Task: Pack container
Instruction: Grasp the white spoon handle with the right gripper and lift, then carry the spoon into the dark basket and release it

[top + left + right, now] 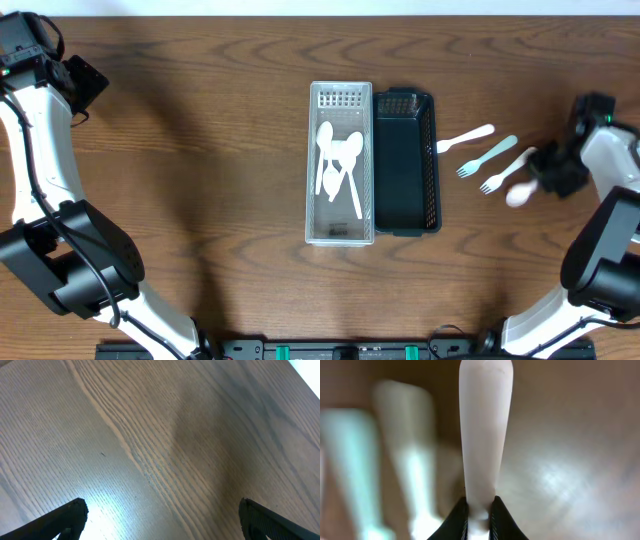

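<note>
A grey container (340, 232) in the table's middle holds several white spoons (338, 160). A black basket (405, 165) stands right beside it, with nothing visible in it. To the right lie a white utensil (466, 140), a pale blue fork (488, 155) and a white fork (504, 172). My right gripper (542, 178) is shut on a white spoon (520, 193) at the table's right side. In the right wrist view the spoon (485, 435) sticks out from the shut jaws (480, 510). My left gripper (85, 85) is open and empty at the far left, over bare wood (160, 510).
In the right wrist view the white fork (405, 445) and the blue fork (345, 460) lie blurred to the left of the held spoon. The wooden table (200, 180) extends between the left arm and the containers.
</note>
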`<state>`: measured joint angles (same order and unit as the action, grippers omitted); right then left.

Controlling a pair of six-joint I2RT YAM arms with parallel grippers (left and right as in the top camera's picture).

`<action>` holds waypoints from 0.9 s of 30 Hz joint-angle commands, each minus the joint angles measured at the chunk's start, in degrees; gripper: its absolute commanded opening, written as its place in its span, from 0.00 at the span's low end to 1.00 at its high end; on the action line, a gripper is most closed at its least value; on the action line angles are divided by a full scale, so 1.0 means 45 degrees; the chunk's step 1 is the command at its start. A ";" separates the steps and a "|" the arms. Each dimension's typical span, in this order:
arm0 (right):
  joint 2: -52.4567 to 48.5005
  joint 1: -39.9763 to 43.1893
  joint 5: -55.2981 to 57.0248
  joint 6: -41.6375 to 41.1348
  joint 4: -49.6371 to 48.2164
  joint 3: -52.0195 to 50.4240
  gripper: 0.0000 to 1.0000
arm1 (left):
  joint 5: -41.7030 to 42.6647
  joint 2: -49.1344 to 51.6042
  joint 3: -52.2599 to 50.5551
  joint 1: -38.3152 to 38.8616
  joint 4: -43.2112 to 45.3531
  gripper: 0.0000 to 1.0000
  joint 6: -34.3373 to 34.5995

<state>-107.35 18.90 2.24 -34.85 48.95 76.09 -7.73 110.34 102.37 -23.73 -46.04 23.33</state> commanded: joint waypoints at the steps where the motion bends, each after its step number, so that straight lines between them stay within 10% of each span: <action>1: 0.0933 -0.1243 0.0000 0.2550 -0.0019 0.1593 0.01 | -0.0151 -0.0233 0.0219 -0.0010 0.0010 0.98 -0.0117; 27: 0.0253 -0.7694 -0.1948 0.5659 -0.1661 0.1219 0.02 | -0.0151 -0.0233 0.0219 -0.0010 0.0010 0.98 -0.0117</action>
<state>-104.25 -15.14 -7.03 -11.46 42.44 84.51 -7.75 110.34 102.37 -23.73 -46.02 23.33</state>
